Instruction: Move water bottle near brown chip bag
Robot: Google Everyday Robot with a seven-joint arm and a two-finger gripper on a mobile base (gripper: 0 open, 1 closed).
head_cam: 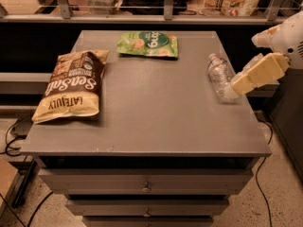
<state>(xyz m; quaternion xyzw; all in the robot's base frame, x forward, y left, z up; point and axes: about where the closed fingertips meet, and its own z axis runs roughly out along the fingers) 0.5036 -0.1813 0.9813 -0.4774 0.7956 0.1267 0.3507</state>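
Note:
The water bottle (219,74) lies on its side near the right edge of the grey table (156,122), cap end pointing away. My gripper (239,85) comes in from the right, well above the table, its tan tip higher than the bottle and not touching it. The brown chip bag (72,86) lies flat at the table's left side, far from the bottle.
A green snack bag (148,44) lies at the table's back middle. Drawers are under the table's front edge. A railing and shelves with goods run behind the table. Cables lie on the floor at the left and right.

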